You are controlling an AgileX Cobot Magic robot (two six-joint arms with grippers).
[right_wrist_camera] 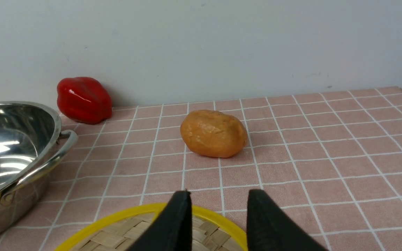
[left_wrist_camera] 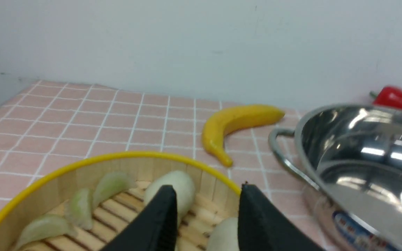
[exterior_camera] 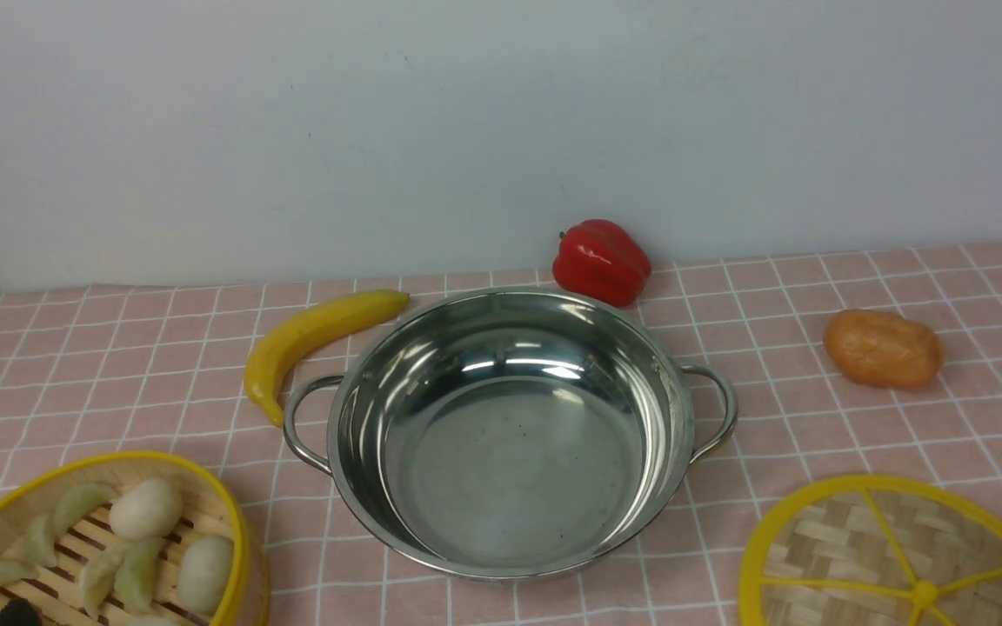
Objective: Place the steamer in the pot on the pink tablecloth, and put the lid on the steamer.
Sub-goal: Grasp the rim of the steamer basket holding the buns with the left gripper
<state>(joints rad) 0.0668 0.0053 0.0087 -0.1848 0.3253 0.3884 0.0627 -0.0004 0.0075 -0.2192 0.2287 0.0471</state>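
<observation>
Left gripper (left_wrist_camera: 206,195) hangs spread over steamer (left_wrist_camera: 145,169), right gripper (right_wrist_camera: 219,195) spread over lid (right_wrist_camera: 117,233), neither grasping. You're staged one arm per part; pot (exterior_camera: 397,391) sits empty between them.

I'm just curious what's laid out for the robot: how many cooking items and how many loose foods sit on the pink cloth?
Cooking items: 3 (pot, steamer, lid)
Loose foods: 3 (banana, red pepper, orange-brown potato-like lump)
Total: 6, not counting the pieces inside the steamer.
</observation>
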